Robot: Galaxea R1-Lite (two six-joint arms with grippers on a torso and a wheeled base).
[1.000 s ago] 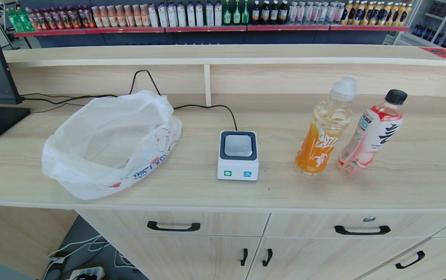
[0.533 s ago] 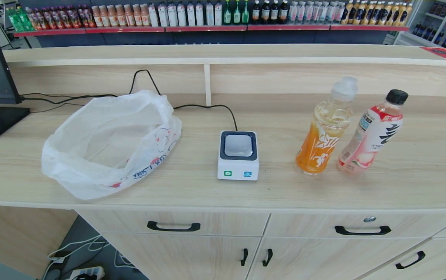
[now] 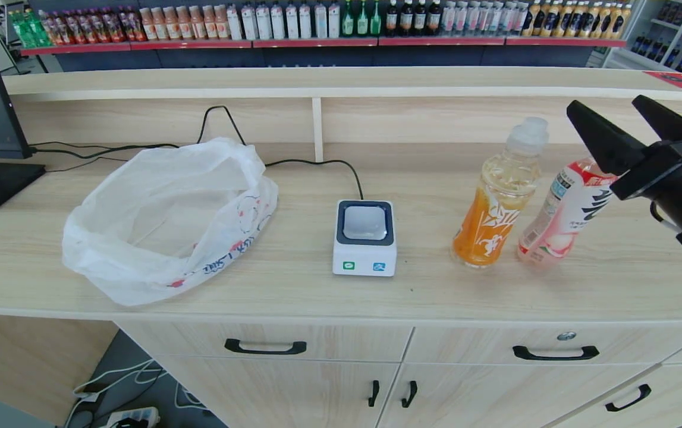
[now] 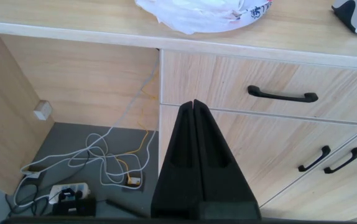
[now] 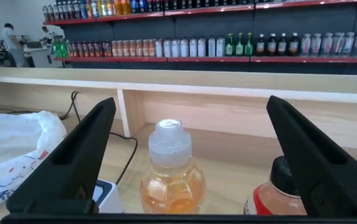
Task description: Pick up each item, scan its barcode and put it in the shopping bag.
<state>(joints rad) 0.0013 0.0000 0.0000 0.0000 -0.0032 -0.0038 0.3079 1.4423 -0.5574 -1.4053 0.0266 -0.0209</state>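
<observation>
Head view: two bottles stand upright on the counter [image 3: 614, 279], on the robot's right. The orange bottle [image 3: 495, 202] is nearer the scanner [image 3: 364, 236], and the pink bottle [image 3: 563, 214] is just beside it on the outer side. The shopping bag [image 3: 168, 220] lies open on the far left and the scanner sits between bag and bottles. The right gripper [image 3: 608, 107] has its fingers spread wide, holds nothing, and overlaps the pink bottle's top. Both bottles have a vertical long axis and lie ahead of and below the claw. The right arm is clearly the nearer one.

Left wrist view: the left gripper [image 4: 194, 107] has its fingers pressed together and is empty. It hangs low, facing a drawer handle [image 4: 282, 95], with the bag's edge [image 4: 203, 15] up on the counter above it. It is well apart from the bottles.

Right wrist view: the orange bottle [image 5: 169, 174] sits in the gap between the spread fingers. The pink bottle's black cap [image 5: 284, 180] is close to one finger. My guess is a side-on grasp comes next, but which bottle it is aiming for is unclear.
</observation>
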